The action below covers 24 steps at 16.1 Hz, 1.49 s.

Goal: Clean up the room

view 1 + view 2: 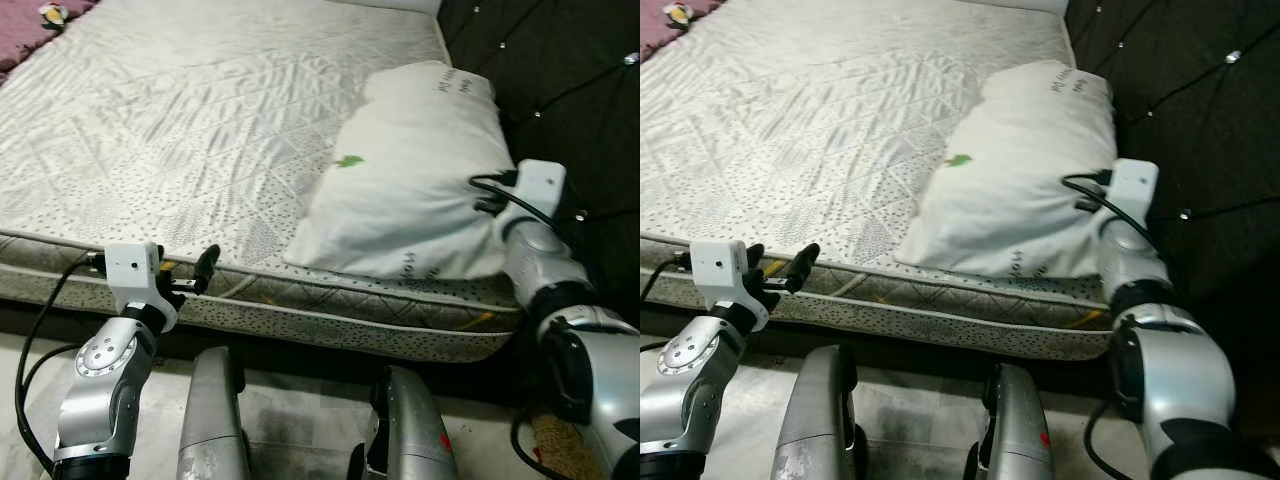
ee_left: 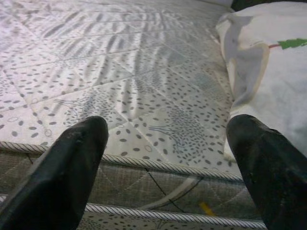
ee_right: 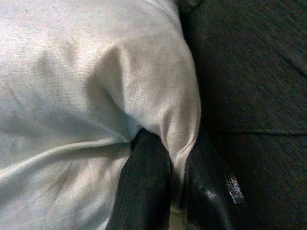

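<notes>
Pillow (image 1: 410, 185) in play, lying on the right side of the bed (image 1: 180, 120) up against the dark tufted headboard (image 1: 560, 90), its near edge just short of the mattress rim. Right tool (image 3: 170, 191) is clenched on the pillow's right edge, about midway along, and the wrist view shows a fold of white fabric pinched between the two black fingers (image 3: 144, 187), with the dark headboard cloth just beside them. Left tool (image 2: 165, 167) hangs released, fingers spread wide, low at the mattress edge and well apart from the pillow, pointing across the patterned cover toward it. Now, how will this thing behave? Soft and light by the look of it, loose cover, lots of give (that little green leaf print (image 1: 350, 160) is sitting on a slack wrinkle), so an edge pinch will likely lift cloth first and let the filling sag and swing underneath. It should not slip out easily, since fabric bunches well between the fingers, but one edge alone gives poor control of where it lands. Better hold, I would judge, is a second pinch on the near left corner or the near seam, where the free tool could reach. Far up the bed, a small toy-like object (image 1: 52, 13) sits at the left edge, too small to identify.
</notes>
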Tool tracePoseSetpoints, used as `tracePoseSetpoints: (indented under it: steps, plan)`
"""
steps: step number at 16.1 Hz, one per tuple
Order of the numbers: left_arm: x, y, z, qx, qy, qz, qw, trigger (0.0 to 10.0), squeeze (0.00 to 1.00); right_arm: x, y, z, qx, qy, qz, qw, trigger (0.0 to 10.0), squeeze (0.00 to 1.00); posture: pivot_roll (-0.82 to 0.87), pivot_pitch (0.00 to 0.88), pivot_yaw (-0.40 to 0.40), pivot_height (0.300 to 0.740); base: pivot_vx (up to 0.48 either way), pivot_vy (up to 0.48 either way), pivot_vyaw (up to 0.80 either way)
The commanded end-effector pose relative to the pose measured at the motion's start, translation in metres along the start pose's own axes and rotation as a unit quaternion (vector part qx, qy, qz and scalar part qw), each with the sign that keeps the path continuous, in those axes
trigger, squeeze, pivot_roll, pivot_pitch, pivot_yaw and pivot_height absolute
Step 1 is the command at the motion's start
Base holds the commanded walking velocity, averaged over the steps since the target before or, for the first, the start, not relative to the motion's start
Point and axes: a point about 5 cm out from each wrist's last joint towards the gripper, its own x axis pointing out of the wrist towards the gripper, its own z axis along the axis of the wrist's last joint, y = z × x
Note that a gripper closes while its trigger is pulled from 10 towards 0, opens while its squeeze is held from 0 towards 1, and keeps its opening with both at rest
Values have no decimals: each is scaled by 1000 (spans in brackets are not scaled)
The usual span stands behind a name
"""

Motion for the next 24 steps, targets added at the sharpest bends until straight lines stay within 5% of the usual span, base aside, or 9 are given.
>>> tracePoseSetpoints:
  steps: [1,7,8,9,13,18,20,22,24]
  plan:
    - [-2,0,-2,-4,-1,-1,1000,0,0,-1,-25,11,14,-36,-49,998,0,0,78,0,-92,542,0,0,0]
    - [0,1,1,2,-6,-10,1000,0,0,-16,-13,-37,21,-20,-46,999,0,0,54,0,-74,542,0,0,0]
    - [1,0,-1,7,1,-11,1000,7255,0,-20,-10,-46,36,-11,-44,998,0,0,45,0,-67,542,0,0,0]
    - [2,-1,-3,8,4,-10,1000,10000,0,-24,-2,-56,45,-3,-25,999,0,0,42,0,-65,542,0,0,0]
    - [7,-3,-5,10,7,-6,1000,10000,0,-17,10,-45,39,8,10,999,0,0,40,0,-66,542,0,0,0]
    - [11,-5,-8,6,5,4,1000,10000,0,1,-7,32,-40,-31,18,999,0,0,54,0,-88,542,0,0,0]
    - [8,1,-6,10,1,17,1000,10000,0,1,-37,75,-77,-76,-36,994,0,0,58,0,-95,542,0,0,0]
    - [7,3,-6,11,1,22,1000,10000,0,0,-46,78,-83,-74,-51,992,0,0,61,0,-99,542,0,0,0]
    - [8,5,-5,14,-1,27,1000,10000,0,-4,-78,64,-55,-38,-113,991,0,0,67,0,-101,542,0,0,0]
